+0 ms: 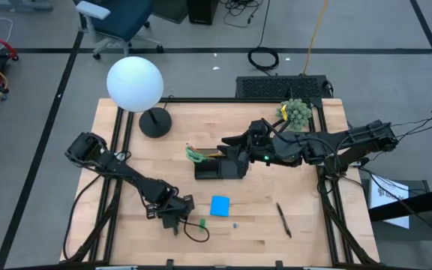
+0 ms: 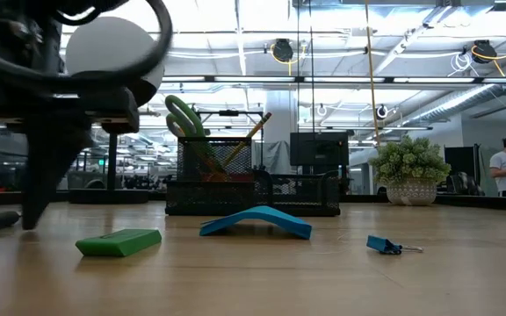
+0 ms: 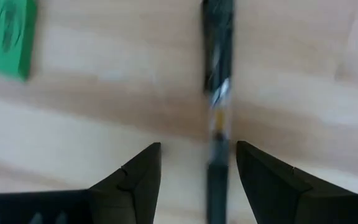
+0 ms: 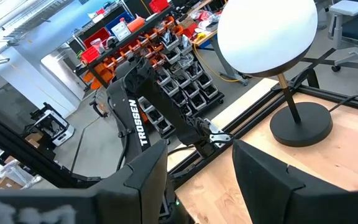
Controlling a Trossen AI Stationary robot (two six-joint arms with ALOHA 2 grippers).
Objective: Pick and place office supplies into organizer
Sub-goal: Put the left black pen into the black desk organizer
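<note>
Straddling a glossy black pen (image 3: 219, 93), left tool (image 3: 197, 171) open.

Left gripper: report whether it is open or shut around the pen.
Open. In the left wrist view the left gripper has its fingers spread on either side of the black pen, which lies on the table between them, not clamped.

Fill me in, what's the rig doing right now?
Tidying desk items into the organizer, which already holds scissors and pencils. The left tool is low over the table's near edge, open, straddling a black pen beside the green piece. The right tool hovers open over the organizer. The note pad and another pen lie loose.
</note>
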